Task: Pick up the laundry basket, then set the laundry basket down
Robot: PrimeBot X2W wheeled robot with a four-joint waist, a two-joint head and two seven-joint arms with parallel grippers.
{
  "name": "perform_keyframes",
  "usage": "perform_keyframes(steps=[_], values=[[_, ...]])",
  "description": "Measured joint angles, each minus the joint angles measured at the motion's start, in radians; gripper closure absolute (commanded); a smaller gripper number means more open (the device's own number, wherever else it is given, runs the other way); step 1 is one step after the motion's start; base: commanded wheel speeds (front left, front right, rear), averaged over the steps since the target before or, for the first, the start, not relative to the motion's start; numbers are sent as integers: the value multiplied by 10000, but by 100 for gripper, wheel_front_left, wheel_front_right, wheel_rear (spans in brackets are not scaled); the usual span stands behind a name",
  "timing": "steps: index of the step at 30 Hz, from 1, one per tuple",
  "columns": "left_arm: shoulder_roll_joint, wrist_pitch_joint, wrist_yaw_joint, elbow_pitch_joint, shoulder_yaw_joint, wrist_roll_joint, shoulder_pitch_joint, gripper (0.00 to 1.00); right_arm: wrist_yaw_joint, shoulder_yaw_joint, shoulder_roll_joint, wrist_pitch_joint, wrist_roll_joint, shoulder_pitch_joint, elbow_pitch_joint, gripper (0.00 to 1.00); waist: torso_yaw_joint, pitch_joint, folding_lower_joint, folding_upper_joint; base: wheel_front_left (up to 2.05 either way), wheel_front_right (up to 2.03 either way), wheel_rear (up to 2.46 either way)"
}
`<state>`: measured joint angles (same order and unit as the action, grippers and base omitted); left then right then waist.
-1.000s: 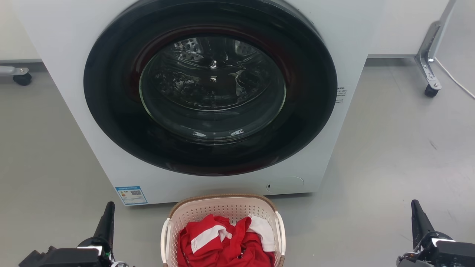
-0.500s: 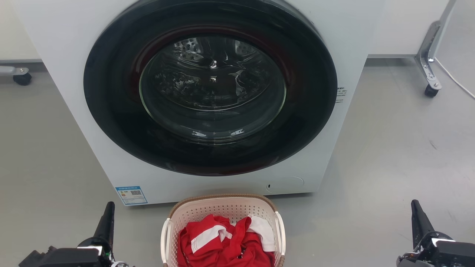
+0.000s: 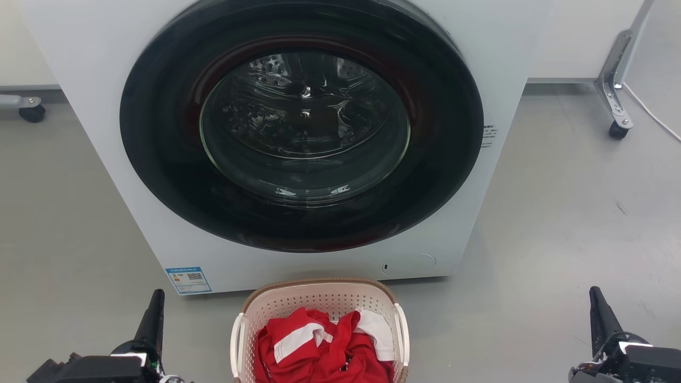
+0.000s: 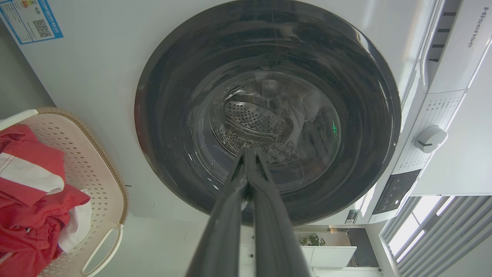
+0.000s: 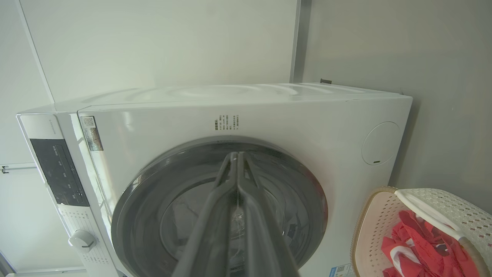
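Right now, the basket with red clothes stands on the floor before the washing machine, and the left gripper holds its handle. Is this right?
No. The left gripper holds nothing: the head view shows it shut, apart from the basket, to its left. The rest is right.

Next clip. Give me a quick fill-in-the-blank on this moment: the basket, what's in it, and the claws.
The laundry basket stands on the floor in front of the ____.
The clothes in it are white and ____.
The left claw and right claw flank the basket without touching it, both ____.
Missing words: washing machine; red; shut.
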<state>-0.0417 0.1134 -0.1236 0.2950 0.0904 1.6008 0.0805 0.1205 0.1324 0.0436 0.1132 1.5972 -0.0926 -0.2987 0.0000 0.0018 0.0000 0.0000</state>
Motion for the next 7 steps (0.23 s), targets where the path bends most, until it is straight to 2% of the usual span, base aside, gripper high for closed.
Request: perform_keyframes(steps=[7], values=[[0,0,0,0,0,0,0,100,0,0,0,0,2,0,2,100,0,0,0,0,0,0,0]])
